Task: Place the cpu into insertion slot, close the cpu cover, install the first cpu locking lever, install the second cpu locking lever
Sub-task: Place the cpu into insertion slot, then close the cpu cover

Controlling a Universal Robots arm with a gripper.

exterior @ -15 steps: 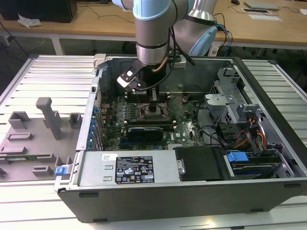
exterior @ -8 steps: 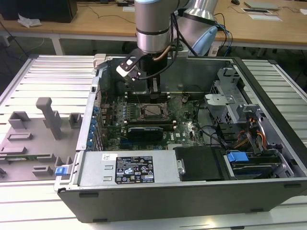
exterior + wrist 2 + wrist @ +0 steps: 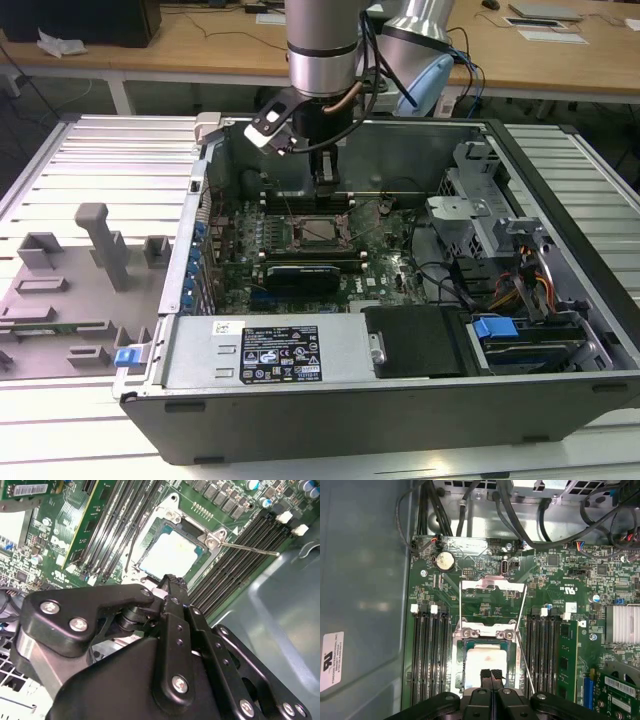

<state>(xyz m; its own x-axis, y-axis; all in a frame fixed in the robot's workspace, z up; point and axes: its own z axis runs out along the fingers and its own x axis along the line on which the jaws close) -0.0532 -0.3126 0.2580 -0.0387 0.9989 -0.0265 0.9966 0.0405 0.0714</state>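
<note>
From my station I see the gripper (image 3: 325, 188) hanging inside the open computer case (image 3: 400, 410), low over the motherboard (image 3: 385, 270). In both wrist views its two black fingertips are pressed together with no gap, and I see nothing pinched between them.

The cpu (image 3: 322, 232) is not in the hand. It lies flat in the insertion slot (image 3: 461, 660), pale metal top facing up. It is square, so it has no long axis, but its edges sit parallel to the slot's rim and to the black memory slots (image 3: 427, 655) on either side. In the first wrist view the gripper (image 3: 490, 673) hovers over one edge of the cpu (image 3: 482, 657); I cannot tell whether it touches the chip. The second wrist view shows the gripper (image 3: 172, 579) at that same edge, with most of the cpu (image 3: 172, 555) bare beyond it.

The cpu cover (image 3: 492, 584) is swung open. Its silvery frame is hinged at the side of the slot away from the fingertips, which is toward the exterior view's right, and the green board shows through its cut-out. A thin wire locking lever (image 3: 250, 548) stands free of its catch and angles out over the memory slots.

A green memory stick (image 3: 567, 655) sits on the near side of the slot.
</note>
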